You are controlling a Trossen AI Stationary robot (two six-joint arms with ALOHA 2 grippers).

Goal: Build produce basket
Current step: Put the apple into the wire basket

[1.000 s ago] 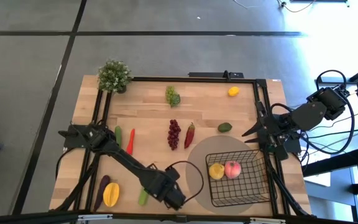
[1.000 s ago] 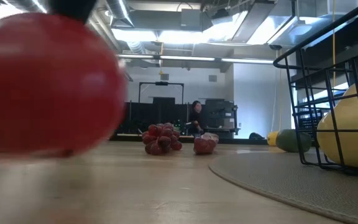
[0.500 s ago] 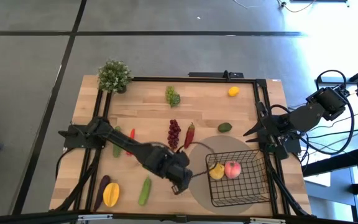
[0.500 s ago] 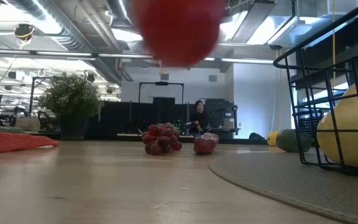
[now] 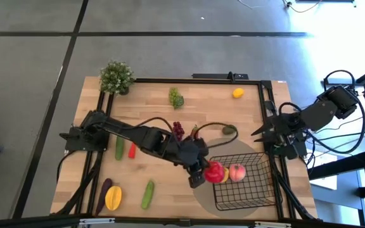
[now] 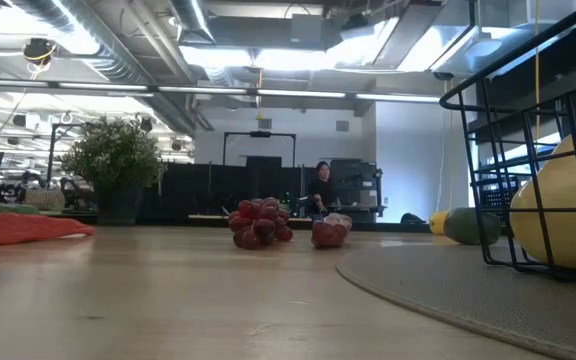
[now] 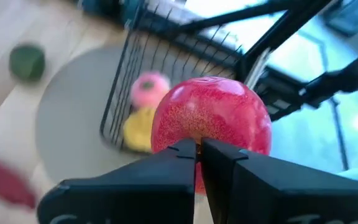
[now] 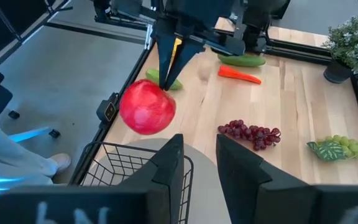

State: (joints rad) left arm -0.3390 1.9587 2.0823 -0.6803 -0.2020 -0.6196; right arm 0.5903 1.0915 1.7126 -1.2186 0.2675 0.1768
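Observation:
A red apple [image 5: 215, 172] hangs over the left rim of the black wire basket [image 5: 246, 190], with my left gripper [image 5: 198, 172] shut on it. The right wrist view shows the apple [image 8: 146, 107] below the left fingers [image 8: 169, 62]. A pink peach [image 5: 237, 171] and a yellow fruit [image 7: 138, 127] lie inside the basket, which stands on a round grey mat [image 5: 201, 193]. My right gripper [image 5: 263, 135] waits raised at the table's right edge, open, with nothing between its fingers [image 8: 235, 158]. My left gripper pinches the apple at its top [image 8: 158, 85] between its two fingertips, which meet there and hide what they have. The fingers slant down from the table's left. The apple [image 7: 213, 118] hangs below the tips, lifted clear of table and basket.
Loose produce lies on the wood: green grapes [image 5: 175, 97], lemon [image 5: 237, 93], avocado [image 5: 229, 130], dark red grapes [image 5: 177, 132], cucumber [image 5: 119, 147], carrot [image 5: 132, 150], a second cucumber [image 5: 147, 194], mango [image 5: 113, 199], eggplant [image 5: 104, 190]. A potted plant [image 5: 116, 77] stands at the far left corner.
My left gripper has risen from the table's near edge and swung toward the right and far side, tipping up as it went. The apple has been lifted clear of the table and carried to the basket's left rim, out of the low view.

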